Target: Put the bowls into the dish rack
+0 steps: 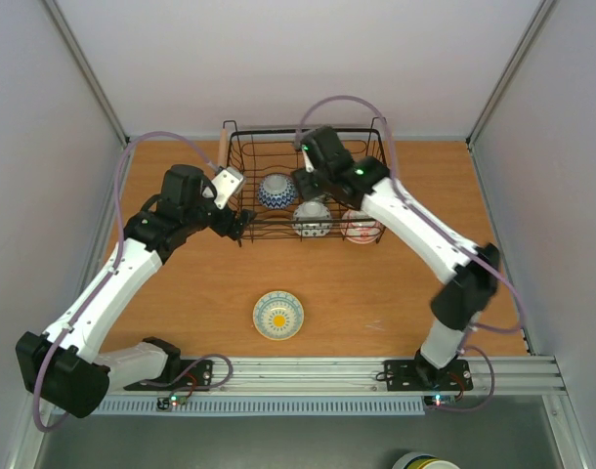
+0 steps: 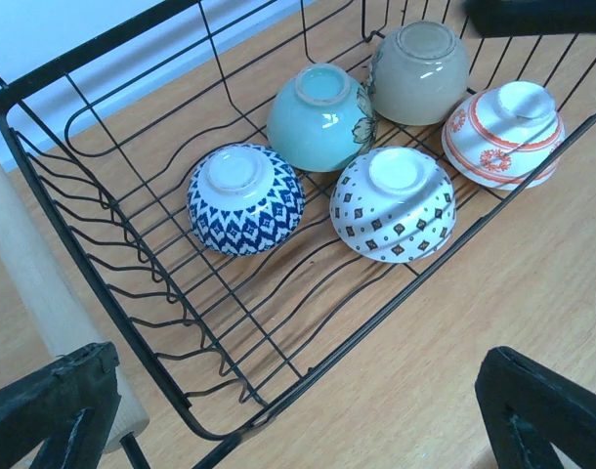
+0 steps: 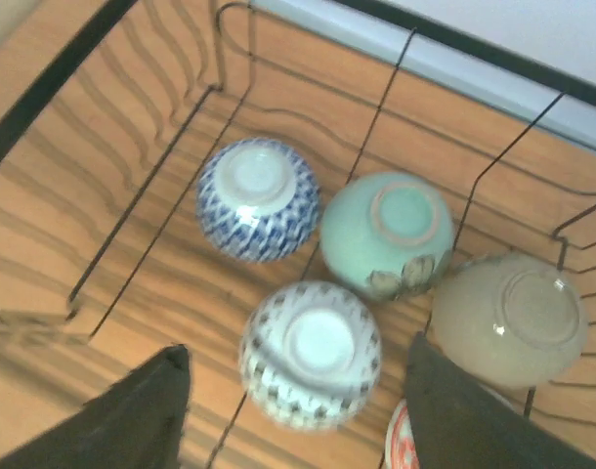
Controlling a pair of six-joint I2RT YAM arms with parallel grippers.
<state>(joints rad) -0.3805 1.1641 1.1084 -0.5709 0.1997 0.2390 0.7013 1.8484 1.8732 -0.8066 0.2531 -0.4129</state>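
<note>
The black wire dish rack (image 1: 241,156) stands at the back middle of the table. Several bowls sit upside down in it: blue-and-white (image 2: 245,198), pale green (image 2: 321,117), beige (image 2: 418,72), red-and-white (image 2: 502,134) and white with dark diamonds (image 2: 393,203). A bowl with a yellow flower inside (image 1: 278,315) stands upright on the table in front. My left gripper (image 1: 241,227) is open and empty, just outside the rack's front left corner. My right gripper (image 1: 308,188) is open and empty above the diamond-patterned bowl (image 3: 311,354), with its fingers well clear of it.
A light wooden handle (image 2: 34,283) runs along the rack's left side. The rack's front wire rim (image 2: 396,293) lies between my left gripper and the bowls. A metal rail (image 1: 308,371) runs along the near table edge. Grey walls enclose the sides and back.
</note>
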